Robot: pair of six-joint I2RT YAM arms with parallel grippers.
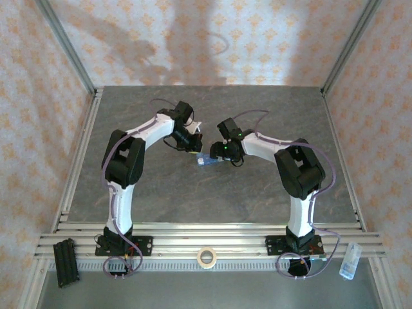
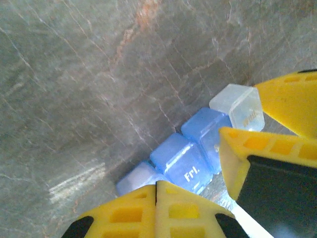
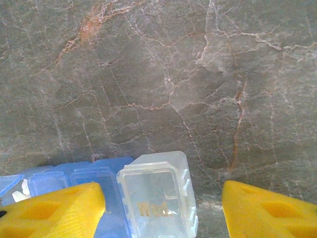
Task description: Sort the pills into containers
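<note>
Left gripper [image 1: 192,144] and right gripper [image 1: 217,154] meet mid-desk [image 1: 257,116]. The pill box [image 1: 206,161] sits on the desk just under and between them. It's a short blue strip, long axis roughly left-right across the desk. Its right part is under the right gripper, and I can't resolve the finger gaps from here.

Left wrist: left gripper [image 2: 156,191] has its fingertips together with nothing between them. The tips overlap the near edge of the pill box [image 2: 178,158], contact can't tell. The box is a row of joined cells, translucent blue lids, with "Fri." in white on one. The end cell is clear and its print is unreadable. Long axis runs lower left to upper right, clear end at upper right. Two more yellow fingers [image 2: 292,99] at the right flank the clear cell, apparently the right gripper's.

Right wrist: right gripper [image 3: 162,191] has its fingers wide apart, either side of the clear cell, gripping nothing. The pill box [image 3: 153,193] lies flat on the grey veined desk [image 3: 148,74]. Long axis is left-right, clear end on the right, blue cells trailing left under the left finger. There's orange print on the clear lid, blurred.
</note>
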